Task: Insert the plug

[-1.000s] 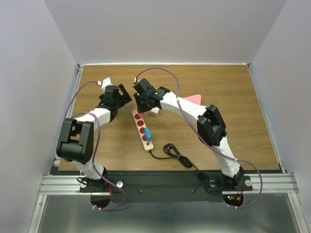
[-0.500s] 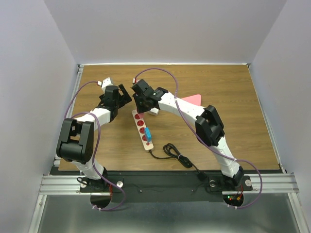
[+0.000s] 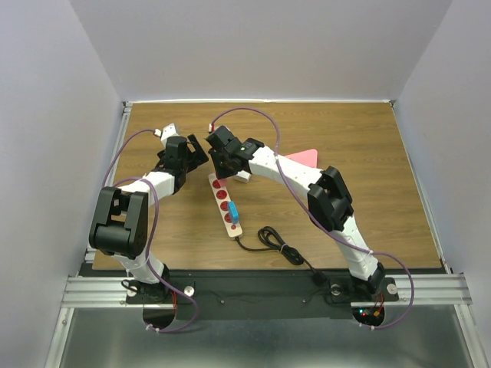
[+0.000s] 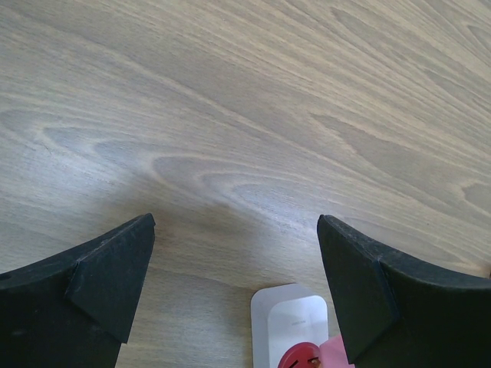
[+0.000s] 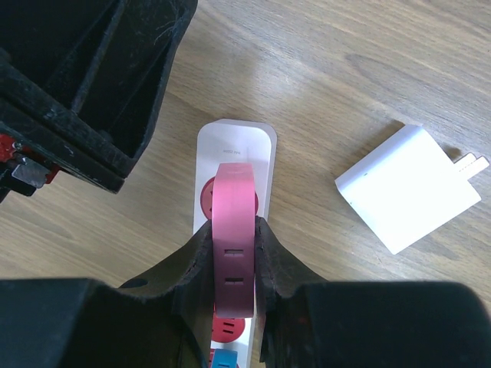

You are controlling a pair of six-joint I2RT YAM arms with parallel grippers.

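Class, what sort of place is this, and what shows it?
Likely a robotics lab test cell: two arms bolted to a metal rail, plain white walls boxing in the table, a power strip.

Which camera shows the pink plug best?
Right wrist: the pink plug fills the middle, pinched in the right tool above the power strip. Top external mostly hides it; left wrist catches a pink sliver.

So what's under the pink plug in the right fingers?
Under the pink plug lies the far end of the white power strip, one red socket peeking out at its left. The plug and the right fingers cover the rest of that socket.
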